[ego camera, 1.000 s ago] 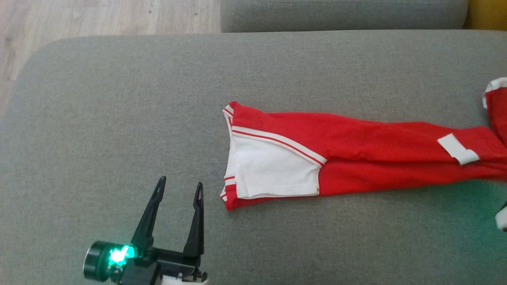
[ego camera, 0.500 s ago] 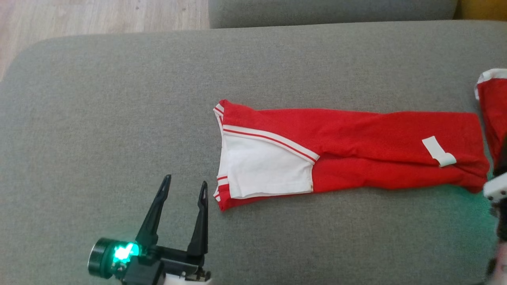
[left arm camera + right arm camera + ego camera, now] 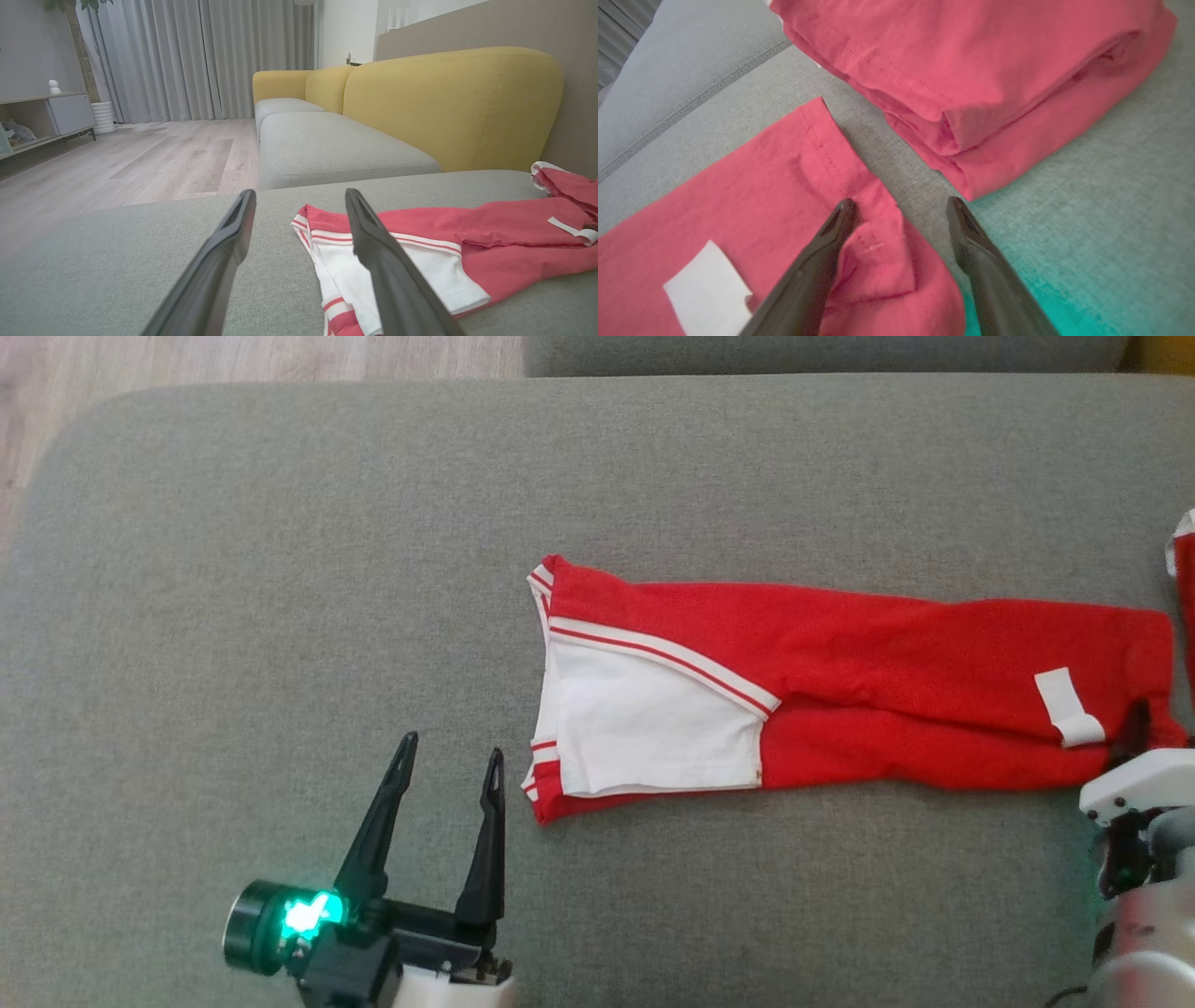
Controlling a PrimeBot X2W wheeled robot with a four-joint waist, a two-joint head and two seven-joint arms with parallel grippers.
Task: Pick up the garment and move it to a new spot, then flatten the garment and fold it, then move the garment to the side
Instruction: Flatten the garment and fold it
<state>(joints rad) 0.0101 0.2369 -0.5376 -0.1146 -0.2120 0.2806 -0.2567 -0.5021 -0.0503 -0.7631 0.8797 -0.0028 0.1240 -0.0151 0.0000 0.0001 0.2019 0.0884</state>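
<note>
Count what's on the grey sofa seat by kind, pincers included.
Laid-out red-and-white garment: 1
Folded red pile: 1 (can't tell how many pieces are in it)
Pincers: 2, the left pincer and the right pincer, both open
Total: 4

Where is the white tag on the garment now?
Head view, right side: the white tag sits near the right end of the red garment, just left of the right gripper.
</note>
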